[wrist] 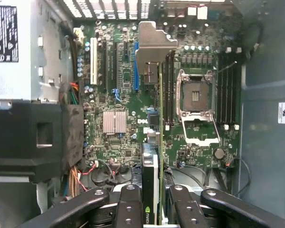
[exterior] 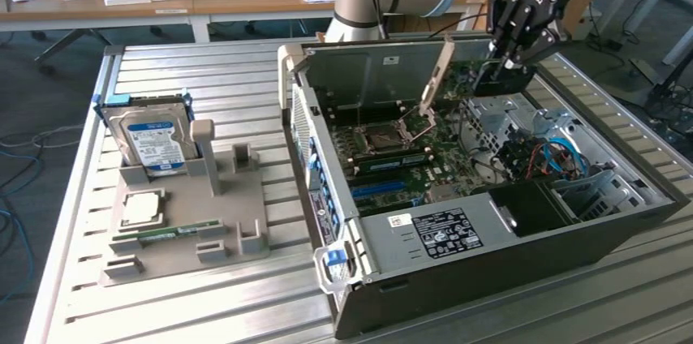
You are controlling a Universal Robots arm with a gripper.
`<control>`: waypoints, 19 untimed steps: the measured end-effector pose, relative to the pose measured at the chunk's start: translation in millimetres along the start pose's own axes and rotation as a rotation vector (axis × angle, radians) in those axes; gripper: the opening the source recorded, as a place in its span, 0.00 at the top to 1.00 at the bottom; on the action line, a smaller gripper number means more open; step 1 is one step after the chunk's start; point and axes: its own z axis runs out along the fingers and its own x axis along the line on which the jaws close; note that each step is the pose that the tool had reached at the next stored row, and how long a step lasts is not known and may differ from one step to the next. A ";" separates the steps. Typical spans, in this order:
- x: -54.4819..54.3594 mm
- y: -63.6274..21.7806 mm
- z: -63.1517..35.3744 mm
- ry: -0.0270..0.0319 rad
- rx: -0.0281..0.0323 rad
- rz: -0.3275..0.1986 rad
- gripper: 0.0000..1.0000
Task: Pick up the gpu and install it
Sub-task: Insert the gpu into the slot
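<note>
Black pincer (wrist: 154, 197). Silvery bracket, black body, green edge on gpu (wrist: 150, 161). Green motherboard (wrist: 118, 142). Blue-white label on hard drive (exterior: 152, 139).

We see the gpu (wrist: 152, 166) as a thin dark card, edge toward us; it has a silvery metal plate (wrist: 154, 42) at its far end and a small green logo near its held end; the gripper (exterior: 505, 64) pinches it; it hangs above the green board (wrist: 118, 95) inside the open computer case (exterior: 488, 263).
</note>
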 end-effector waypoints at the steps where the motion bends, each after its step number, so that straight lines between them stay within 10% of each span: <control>1: 0.0 0.0 0.6 0.0002 0.0010 -0.010 0.74; 19: 0.2 27.6 7.0 0.0006 0.0067 -0.023 0.74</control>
